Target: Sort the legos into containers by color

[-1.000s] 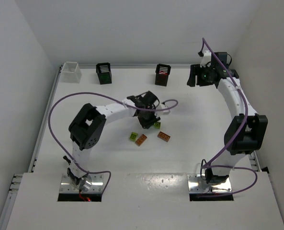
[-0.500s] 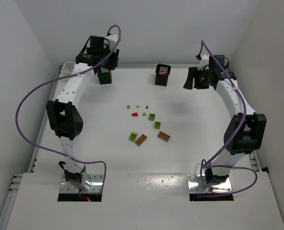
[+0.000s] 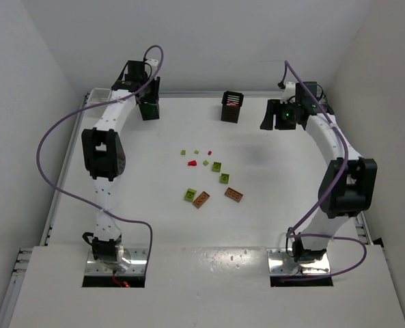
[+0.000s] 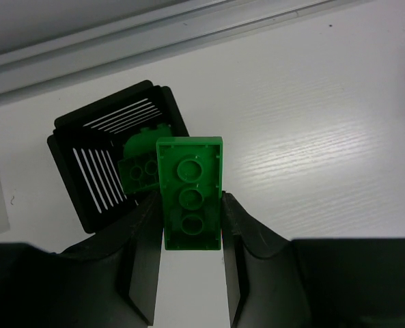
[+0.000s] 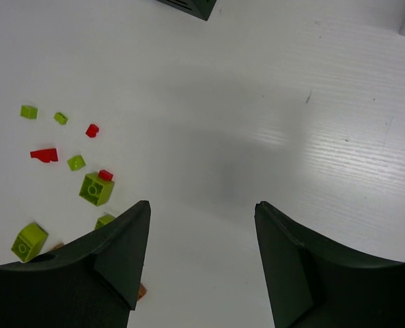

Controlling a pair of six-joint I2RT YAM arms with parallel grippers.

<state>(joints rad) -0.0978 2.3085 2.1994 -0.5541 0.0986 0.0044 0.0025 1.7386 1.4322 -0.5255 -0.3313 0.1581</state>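
The white table holds the whole job, and the sort looks under way rather than near its end. The left arm reaches to the far left corner and the right arm to the far right.

Of the containers, a black bin sits under the left wrist, beside a white bin that the arm mostly hides. A second black bin stands at the far middle with something red showing inside. A fourth bin cannot be made out for certain.

The left gripper is clamped on a green brick, hollow underside toward the wrist camera. The brick is held over the black bin's right corner and is not yet released. Another green piece already lies inside that bin. The right gripper hangs with its fingers wide apart and nothing between them, over bare table near the loose pieces.

Roughly ten legos lie loose mid-table. There are two orange-brown pieces, several yellow-green bricks, one of them with a red bit stuck on top, and small red pieces.

Green looks nearly finished and red partly done — yellow-green and orange-brown seem not yet begun.
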